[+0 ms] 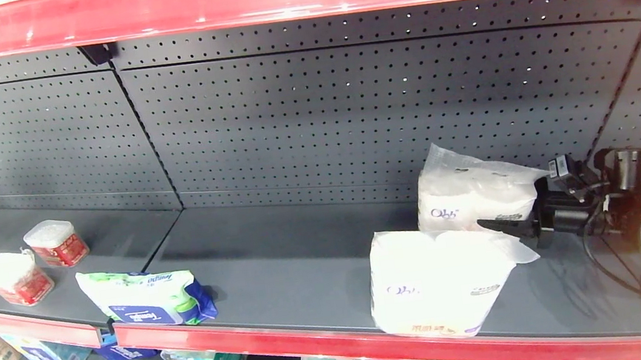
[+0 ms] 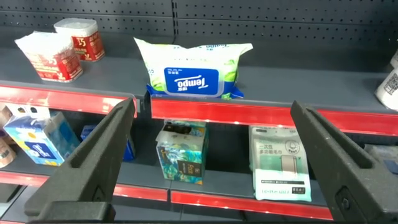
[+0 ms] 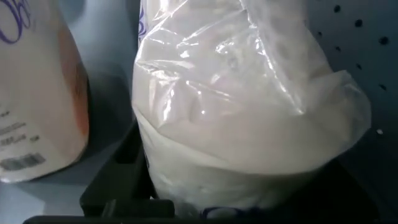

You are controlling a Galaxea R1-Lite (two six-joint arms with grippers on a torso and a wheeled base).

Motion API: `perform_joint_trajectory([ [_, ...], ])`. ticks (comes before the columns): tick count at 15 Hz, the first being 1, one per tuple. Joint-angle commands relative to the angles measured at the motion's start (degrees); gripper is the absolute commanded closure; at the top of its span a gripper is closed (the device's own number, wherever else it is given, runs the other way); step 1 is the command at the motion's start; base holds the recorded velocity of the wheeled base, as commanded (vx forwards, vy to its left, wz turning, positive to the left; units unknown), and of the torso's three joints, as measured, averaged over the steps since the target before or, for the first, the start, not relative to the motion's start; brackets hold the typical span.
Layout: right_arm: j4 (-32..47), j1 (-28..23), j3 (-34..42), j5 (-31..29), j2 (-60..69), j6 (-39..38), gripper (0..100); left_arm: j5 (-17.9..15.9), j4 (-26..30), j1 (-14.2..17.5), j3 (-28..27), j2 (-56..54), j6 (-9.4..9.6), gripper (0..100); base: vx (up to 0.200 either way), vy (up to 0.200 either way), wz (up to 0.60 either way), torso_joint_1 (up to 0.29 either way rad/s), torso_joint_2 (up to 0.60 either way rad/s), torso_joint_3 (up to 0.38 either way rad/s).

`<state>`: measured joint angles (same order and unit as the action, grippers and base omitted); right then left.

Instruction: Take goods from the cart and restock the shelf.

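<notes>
On shelf (image 1: 305, 255), rear tissue pack (image 1: 469, 192) half-hides right pincer (image 1: 487, 216).

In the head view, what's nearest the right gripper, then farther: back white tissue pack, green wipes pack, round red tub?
1. Back white plastic-wrapped tissue pack, right side, at the right gripper.
2. Green-and-blue soft wipes pack, left of middle.
3. Round red-and-white tub, far left.

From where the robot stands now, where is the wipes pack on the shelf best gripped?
Probably from above, across its narrow width near the middle. The wipes pack stands upright with its long side along the shelf's red front edge, so its front and back are free.
</notes>
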<state>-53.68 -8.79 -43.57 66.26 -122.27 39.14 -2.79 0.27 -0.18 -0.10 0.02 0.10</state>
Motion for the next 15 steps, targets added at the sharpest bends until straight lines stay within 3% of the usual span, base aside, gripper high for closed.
perform_joint_trajectory([
  [1, 0.15, 2.11, -0.38, 0.19, -0.86, -0.21, 100, -0.02, 0.0, 0.01, 0.01, -0.02, -0.01, 0, 0.0, 0.0, 0.0, 0.0, 0.0, 0.0],
  [15, 0.15, 8.09, -1.08, 0.8, -1.04, -2.05, 100, -0.02, 0.0, 0.01, 0.01, -0.02, -0.01, 0, 0.0, 0.0, 0.0, 0.0, 0.0, 0.0],
])
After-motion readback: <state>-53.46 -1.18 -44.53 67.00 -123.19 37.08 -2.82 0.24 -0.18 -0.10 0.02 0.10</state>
